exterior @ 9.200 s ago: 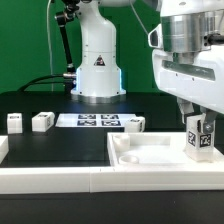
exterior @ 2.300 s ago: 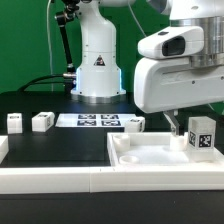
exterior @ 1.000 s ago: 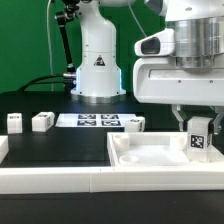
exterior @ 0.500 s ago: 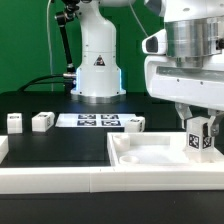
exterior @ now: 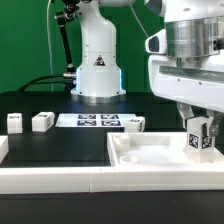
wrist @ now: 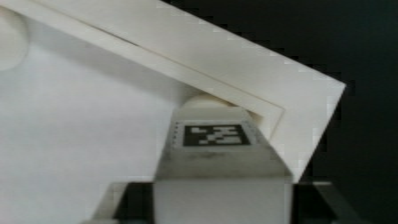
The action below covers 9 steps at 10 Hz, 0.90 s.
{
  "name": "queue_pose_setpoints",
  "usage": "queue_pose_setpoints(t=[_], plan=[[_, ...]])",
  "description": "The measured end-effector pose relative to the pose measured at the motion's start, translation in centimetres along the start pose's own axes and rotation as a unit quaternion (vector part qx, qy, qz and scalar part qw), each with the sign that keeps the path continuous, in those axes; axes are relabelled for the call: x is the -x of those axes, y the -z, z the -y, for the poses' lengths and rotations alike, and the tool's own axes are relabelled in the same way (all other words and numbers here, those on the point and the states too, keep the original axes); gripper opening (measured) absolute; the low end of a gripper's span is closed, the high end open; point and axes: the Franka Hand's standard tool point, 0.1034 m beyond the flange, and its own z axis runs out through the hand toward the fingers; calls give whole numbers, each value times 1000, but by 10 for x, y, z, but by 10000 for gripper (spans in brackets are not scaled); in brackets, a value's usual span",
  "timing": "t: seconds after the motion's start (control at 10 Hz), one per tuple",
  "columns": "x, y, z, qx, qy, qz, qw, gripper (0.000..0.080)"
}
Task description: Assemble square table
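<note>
Wrist view — tagged leg (wrist: pixel 217 150); rimmed slab (wrist: pixel 98 115)

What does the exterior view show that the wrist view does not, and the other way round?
Only the exterior view shows the three loose legs on the black surface, the marker board and the arm's base.

Only the wrist view shows the held leg from above, tucked into the corner of the square slab just inside its raised rim.

Both show the gripper closed on that tagged leg over the slab.
</note>
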Motion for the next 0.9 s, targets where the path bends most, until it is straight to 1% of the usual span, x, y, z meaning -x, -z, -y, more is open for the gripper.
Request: queue_pose_setpoints(t=[0.1,0.2,0.3,0.4,0.6,0.8,0.9], plan=[[1,0,0,0,5,0,1000,471],[2,0,1,1,23,0,1000,587],[4,0,1,7,74,3,997,587],[3,0,0,6,115,3,993,639],[3,0,0,6,166,3,986,646],[4,0,0,7,268,3,963,648],[6,-1,0,11,310,1,951,648]])
